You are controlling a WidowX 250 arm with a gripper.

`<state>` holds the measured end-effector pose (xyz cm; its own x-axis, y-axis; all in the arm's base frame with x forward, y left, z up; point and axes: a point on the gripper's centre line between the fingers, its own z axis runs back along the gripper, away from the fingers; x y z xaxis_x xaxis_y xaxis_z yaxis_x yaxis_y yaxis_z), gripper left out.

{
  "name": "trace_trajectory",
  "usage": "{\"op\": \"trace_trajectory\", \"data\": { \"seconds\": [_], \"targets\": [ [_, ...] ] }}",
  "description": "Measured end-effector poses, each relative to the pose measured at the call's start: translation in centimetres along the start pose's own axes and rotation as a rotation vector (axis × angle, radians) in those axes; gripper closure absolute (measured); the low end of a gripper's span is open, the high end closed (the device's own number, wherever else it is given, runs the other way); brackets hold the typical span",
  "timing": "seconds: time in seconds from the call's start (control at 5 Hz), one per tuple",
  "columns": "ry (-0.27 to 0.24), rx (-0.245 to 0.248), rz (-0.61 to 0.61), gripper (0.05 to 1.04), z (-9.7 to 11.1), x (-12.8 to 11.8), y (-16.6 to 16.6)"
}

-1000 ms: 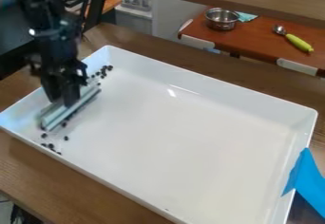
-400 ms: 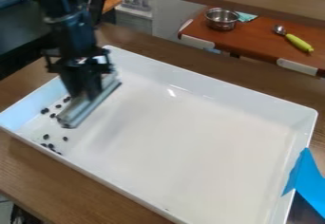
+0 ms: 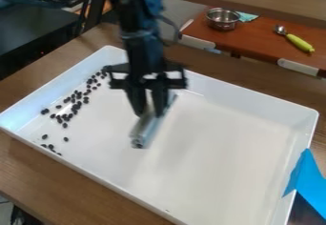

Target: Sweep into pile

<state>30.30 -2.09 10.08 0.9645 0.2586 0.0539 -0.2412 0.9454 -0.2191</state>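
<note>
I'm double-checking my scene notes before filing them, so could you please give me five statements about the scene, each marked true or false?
1. The gripper holds a sweeping tool. True.
2. The dark pieces form one tight pile. False: they lie in a loose, broken band toward the picture's left end of the tray.
3. The sweeping tool is touching the dark pieces. False: it is apart from them.
4. Blue tape crosses the tray's rim on the picture's right. True.
5. The green-handled utensil lies inside the metal bowl. False: the utensil lies apart from the bowl.
</note>
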Motion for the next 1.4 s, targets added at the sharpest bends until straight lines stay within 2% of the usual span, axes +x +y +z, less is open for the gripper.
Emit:
{"op": "trace_trajectory", "data": {
  "seconds": [0.2, 0.4, 0.6, 0.8, 1.0, 1.2, 1.4],
  "targets": [
    [-0.045, 0.028, 0.022, 0.747, -1.3, -0.4, -4.4],
    [-0.068, 0.098, 0.038, 0.747, -4.3, -0.5, -8.0],
    [-0.090, 0.138, 0.037, 0.747, -6.7, -0.6, -10.5],
    [-0.106, 0.147, 0.005, 0.709, -7.0, -0.6, -11.6],
    [-0.113, 0.173, -0.012, 0.491, -7.6, -0.6, -11.8],
    [-0.100, 0.178, 0.005, 0.200, -6.7, -0.2, -12.0],
    [-0.078, 0.173, 0.063, 0.077, -4.4, 0.7, -11.7]
  ]
}}
